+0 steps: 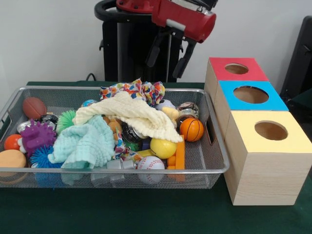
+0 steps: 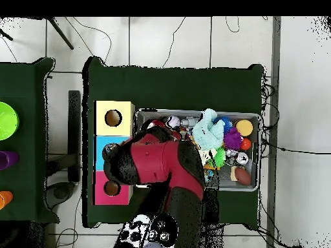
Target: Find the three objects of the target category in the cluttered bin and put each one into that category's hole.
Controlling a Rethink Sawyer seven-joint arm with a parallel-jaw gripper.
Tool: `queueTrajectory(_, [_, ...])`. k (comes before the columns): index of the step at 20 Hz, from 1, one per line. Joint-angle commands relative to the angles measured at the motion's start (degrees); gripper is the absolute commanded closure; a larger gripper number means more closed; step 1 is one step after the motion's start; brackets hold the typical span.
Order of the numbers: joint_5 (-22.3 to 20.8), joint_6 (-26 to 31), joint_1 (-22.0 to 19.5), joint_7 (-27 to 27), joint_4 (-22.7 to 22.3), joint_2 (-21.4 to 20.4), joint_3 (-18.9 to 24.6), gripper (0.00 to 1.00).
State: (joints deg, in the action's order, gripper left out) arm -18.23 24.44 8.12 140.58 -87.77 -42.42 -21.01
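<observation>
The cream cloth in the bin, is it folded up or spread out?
Spread out. The cream cloth lies loosely draped over the middle of the toy pile in the bin, covering several items; a basketball shows at its edge.

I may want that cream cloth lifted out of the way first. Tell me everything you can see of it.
The cream cloth looks like soft, crinkled woven fabric, pale yellow-white. It lies rumpled and spread across the middle of the wire bin, on top of the toys, with the teal cloth at its near-left edge and the patterned cloth behind it. Nothing holds it.
</observation>
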Motion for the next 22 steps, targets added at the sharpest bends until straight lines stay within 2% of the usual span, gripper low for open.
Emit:
queueTrajectory(1, [-2.9, 3.7, 1.6, -5.7, -6.6, -1.5, 7.5, 0.0])
queueTrajectory(5, [-3.2, 2.0, -0.2, -6.7, -6.3, 0.0, 9.1, 0.0])
queueTrajectory(12, [-5.1, -1.3, -9.7, -13.7, -9.5, -2.2, 15.9, 0.0])
queueTrajectory(15, [-6.0, -0.9, -9.5, -11.8, -10.4, -3.3, 15.8, 0.0])
queueTrajectory(19, [-8.2, -2.3, -5.9, -6.1, -9.5, -1.7, 13.4, 0.0])
queueTrajectory(22, [-9.6, -5.2, -6.8, -5.3, -9.7, -0.7, 14.2, 0.0])
